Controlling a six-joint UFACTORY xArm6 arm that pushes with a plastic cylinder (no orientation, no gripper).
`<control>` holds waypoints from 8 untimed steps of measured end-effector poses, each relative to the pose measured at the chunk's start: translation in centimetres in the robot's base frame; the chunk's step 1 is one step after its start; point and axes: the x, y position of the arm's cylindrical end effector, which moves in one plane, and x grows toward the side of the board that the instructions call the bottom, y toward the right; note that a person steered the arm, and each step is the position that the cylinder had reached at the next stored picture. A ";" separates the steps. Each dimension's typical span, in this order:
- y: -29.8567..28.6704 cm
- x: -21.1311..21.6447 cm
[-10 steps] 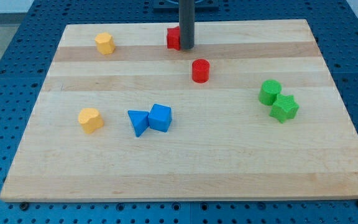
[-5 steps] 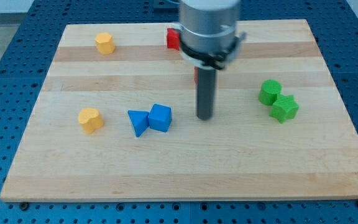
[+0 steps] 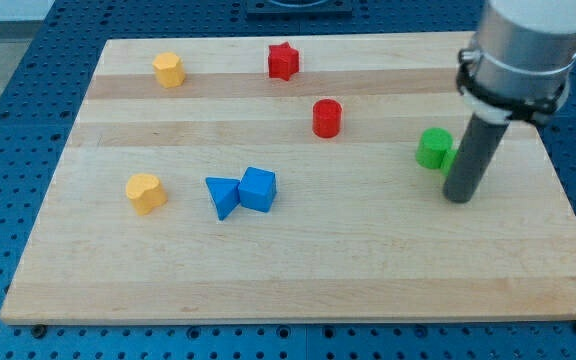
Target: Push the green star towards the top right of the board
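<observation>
My tip [image 3: 459,197] rests on the board at the view's right, just below and right of the green cylinder [image 3: 432,148]. The dark rod stands in front of the spot where the green star lay, so the star is partly hidden behind the rod. I cannot tell whether the tip touches it. The wooden board [image 3: 368,260] has its top right corner up beyond the rod.
A red star [image 3: 283,60] and a yellow block [image 3: 168,69] lie near the top edge. A red cylinder [image 3: 327,118] is at centre. A yellow block [image 3: 146,192], a blue triangle [image 3: 223,196] and a blue cube [image 3: 258,188] lie at the left.
My tip has swept from beside the red star at the top, down past the centre, then right to the green blocks. It now partly covers the green star. The red cylinder has visibly moved a little.
</observation>
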 end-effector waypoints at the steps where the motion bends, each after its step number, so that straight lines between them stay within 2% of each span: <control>1: 1.9 -2.1; 5: 3.2 -12.4; 6: 3.2 -12.1; 7: 1.2 -8.1; 8: 0.2 -8.9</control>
